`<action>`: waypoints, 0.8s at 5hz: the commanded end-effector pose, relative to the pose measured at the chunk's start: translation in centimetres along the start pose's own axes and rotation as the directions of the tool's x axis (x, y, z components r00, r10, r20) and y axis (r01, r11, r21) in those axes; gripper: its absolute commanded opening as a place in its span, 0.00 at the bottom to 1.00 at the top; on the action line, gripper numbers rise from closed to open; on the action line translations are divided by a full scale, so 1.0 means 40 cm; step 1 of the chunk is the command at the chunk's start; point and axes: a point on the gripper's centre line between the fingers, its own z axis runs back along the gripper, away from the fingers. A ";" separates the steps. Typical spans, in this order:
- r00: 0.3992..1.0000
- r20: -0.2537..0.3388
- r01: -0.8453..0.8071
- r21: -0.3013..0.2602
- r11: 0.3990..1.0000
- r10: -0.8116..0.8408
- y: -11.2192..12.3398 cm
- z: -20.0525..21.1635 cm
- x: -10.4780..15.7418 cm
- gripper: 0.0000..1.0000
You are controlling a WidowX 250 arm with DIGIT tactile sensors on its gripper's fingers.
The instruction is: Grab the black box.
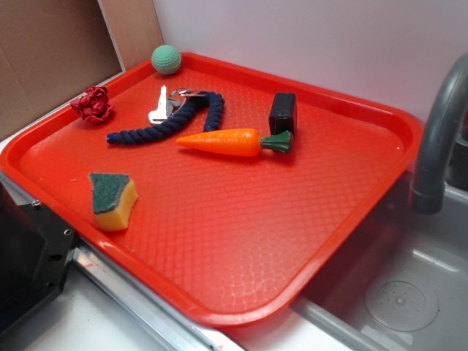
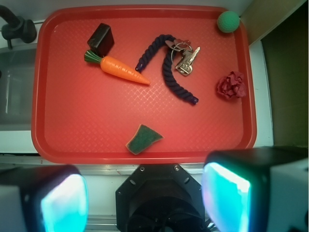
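only wrist shows gripper, seemingly open.

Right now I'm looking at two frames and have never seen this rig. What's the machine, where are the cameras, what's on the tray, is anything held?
It is a small robot arm, a WidowX 250. The exterior picture is taken from beside the tray; of the arm it shows only a dark part at the lower left. The wrist picture comes from a camera on the arm, looking down past its tool, whose two fingers glow teal at the bottom edge.

On the red tray, which sits beside a sink, lie:
- the black box, right by the leafy end of a toy carrot
- a dark blue rope with keys
- a green ball
- a red crumpled thing
- a sponge piece

Nothing is held: the tool is open, hovering above the tray's near edge, far from the box.
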 end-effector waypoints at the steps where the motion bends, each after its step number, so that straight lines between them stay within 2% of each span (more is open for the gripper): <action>1: 1.000 0.000 0.000 0.000 1.000 0.000 0.000 0.000 0.000 1.00; 2: 0.963 0.130 -0.242 0.041 0.969 0.235 -0.035 -0.072 0.117 1.00; 3: 0.870 0.130 -0.479 0.003 0.878 0.475 -0.032 -0.159 0.238 1.00; 4: 0.870 0.130 -0.479 0.003 0.878 0.475 -0.032 -0.159 0.238 1.00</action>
